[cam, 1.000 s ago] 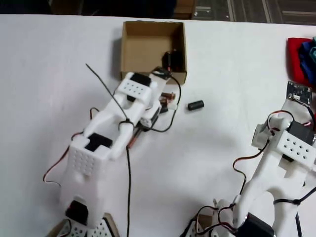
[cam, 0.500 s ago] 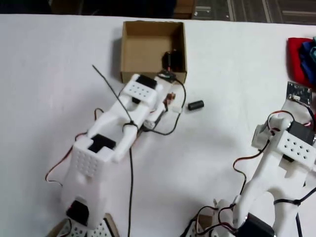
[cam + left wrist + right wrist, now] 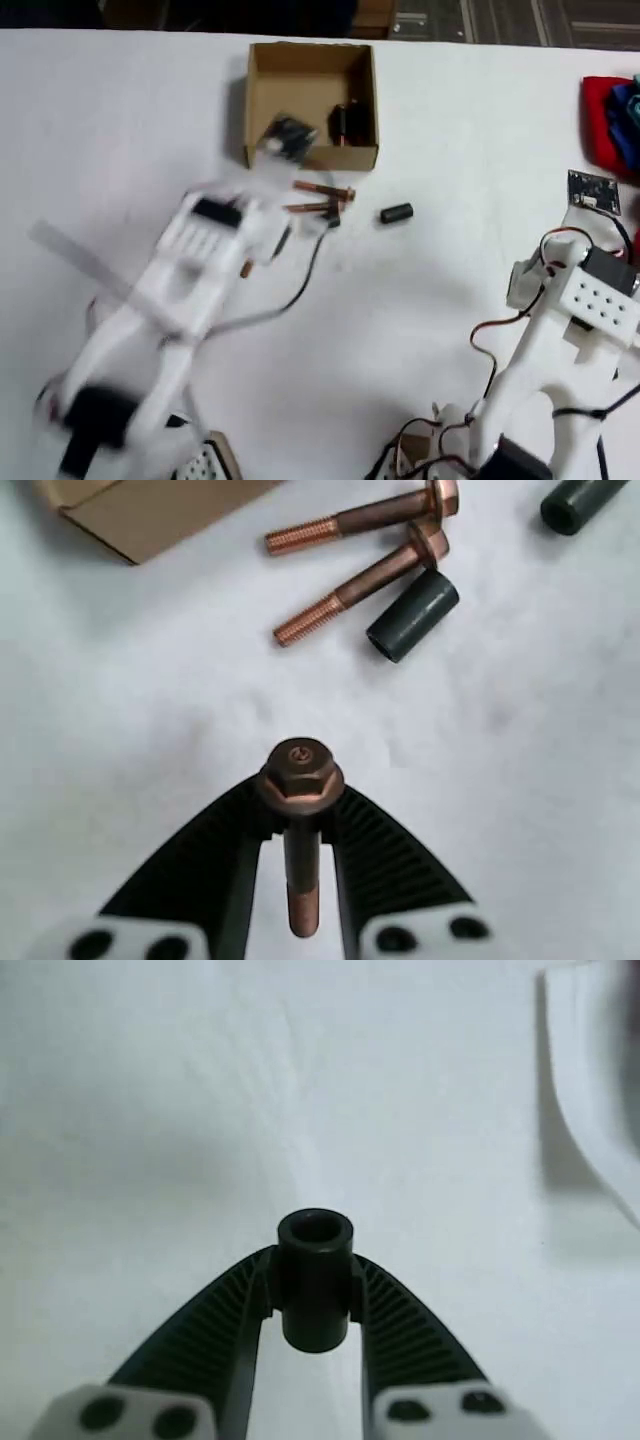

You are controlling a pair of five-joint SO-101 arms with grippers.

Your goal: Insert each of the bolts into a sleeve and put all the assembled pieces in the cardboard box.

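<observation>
Left claw [image 3: 298,820] pinches a bolt [image 3: 300,778], right claw [image 3: 313,1275] a sleeve [image 3: 315,1322]; loose bolts [image 3: 362,518] near box [image 3: 150,515].

Beside the plain brown cardboard box [image 3: 305,62], copper-coloured metal bolts [image 3: 322,187] and black cylindrical sleeves [image 3: 396,213] are seen on the white table cover [image 3: 480,130], and black ribbing is seen on the fingers [image 3: 195,865] of the left gripper [image 3: 300,812].

1. Left arm [image 3: 190,270], lower left of the high view: smeared along its whole length, outline and joints indistinct.
2. Cardboard box [image 3: 150,510] and one dark sleeve [image 3: 588,504], left wrist view: both cut by the frame edge.
3. Dark pieces [image 3: 345,122] inside the box, high view: too small to identify.
4. Red cloth [image 3: 598,110], high view: cut by the right edge.
</observation>
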